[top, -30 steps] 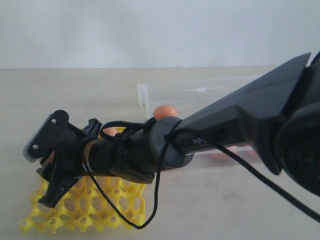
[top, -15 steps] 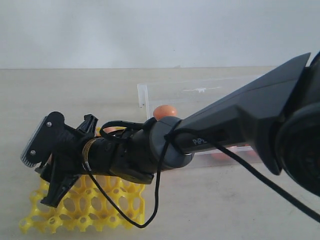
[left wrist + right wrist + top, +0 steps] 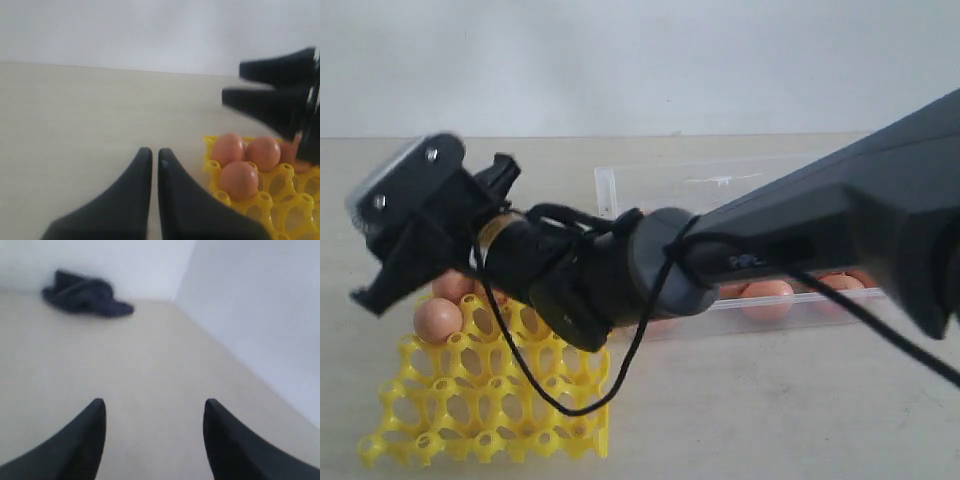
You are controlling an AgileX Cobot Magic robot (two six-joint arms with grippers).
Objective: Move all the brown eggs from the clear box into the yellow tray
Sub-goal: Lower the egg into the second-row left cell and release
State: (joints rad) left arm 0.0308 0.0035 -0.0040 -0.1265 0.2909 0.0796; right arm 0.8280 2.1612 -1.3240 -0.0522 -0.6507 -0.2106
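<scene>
We judge ourselves between eggs: the right pincer [image 3: 152, 407] hangs spread and empty above the yellow tray [image 3: 480, 402], where a few brown eggs [image 3: 239, 179] sit. The left pincer [image 3: 151, 152] is pressed together nearby. Next we swing to the clear box [image 3: 607, 192], where more wait, and pinch one gently.

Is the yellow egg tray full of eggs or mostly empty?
Mostly empty. The yellow tray holds a few brown eggs in one corner; the other cups in view are bare.
</scene>
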